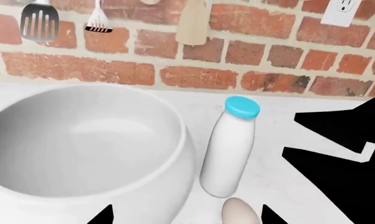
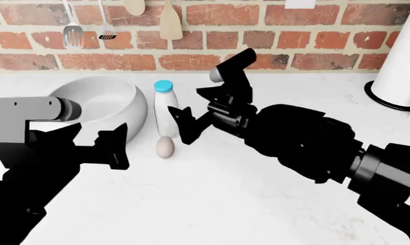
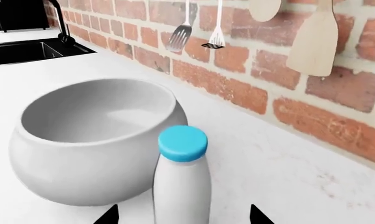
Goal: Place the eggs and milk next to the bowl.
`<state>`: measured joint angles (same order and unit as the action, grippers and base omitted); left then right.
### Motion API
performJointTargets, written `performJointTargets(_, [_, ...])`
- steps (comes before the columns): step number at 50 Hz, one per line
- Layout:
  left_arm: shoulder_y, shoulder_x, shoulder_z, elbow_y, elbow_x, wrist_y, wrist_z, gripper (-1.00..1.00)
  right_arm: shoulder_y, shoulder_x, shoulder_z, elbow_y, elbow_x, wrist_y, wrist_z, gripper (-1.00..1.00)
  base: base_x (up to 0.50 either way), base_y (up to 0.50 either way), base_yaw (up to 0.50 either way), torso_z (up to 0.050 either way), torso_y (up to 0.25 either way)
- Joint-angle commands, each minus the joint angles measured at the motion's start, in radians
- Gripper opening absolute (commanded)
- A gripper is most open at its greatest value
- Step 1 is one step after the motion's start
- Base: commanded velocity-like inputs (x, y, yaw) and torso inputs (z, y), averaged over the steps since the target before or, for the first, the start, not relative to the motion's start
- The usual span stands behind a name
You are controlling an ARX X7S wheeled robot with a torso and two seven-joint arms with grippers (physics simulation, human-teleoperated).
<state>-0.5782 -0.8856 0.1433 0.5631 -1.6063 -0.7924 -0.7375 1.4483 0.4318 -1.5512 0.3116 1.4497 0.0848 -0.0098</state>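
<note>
One pale off-white egg point(image 1: 239, 211) lies at the foot of the slim white blue-capped milk bottle point(image 1: 230, 148) beside the large glossy white bowl point(image 1: 81, 149) in the left wrist view; head view: left fingers point(image 2: 115, 145) spread, empty, right fingers point(image 2: 191, 113) spread near the bottle on the white counter point(image 2: 212, 204); right wrist view: bottle upright, just beside the bowl.

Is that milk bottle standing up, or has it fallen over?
Standing upright. The milk bottle rests on its base on the counter, blue cap on top, beside the bowl, with an egg in front.
</note>
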Motion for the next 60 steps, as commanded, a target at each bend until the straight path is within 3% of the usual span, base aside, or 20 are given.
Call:
performJointTargets(1, [0.032, -0.012, -0.012, 0.037, 0.012, 0.010, 0.016, 1.00, -0.005, 0.121, 0.006, -0.215, -0.002, -0.002, 0.147, 1.00, 0.00, 0.00, 0.00, 0.000, 0.000])
performJointTargets(33, [0.203, -0.037, -0.100, 0.122, 0.124, 0.105, 0.173, 1.00, -0.115, 0.433, 0.017, -0.704, -0.090, -0.100, 0.512, 1.00, 0.00, 0.00, 0.00, 0.000, 0.000])
performJointTargets(60, [0.419, -0.055, -0.271, 0.191, 0.178, 0.234, 0.310, 1.00, -0.202, 0.563, 0.014, -0.929, -0.230, -0.165, 0.722, 1.00, 0.00, 0.00, 0.00, 0.000, 0.000])
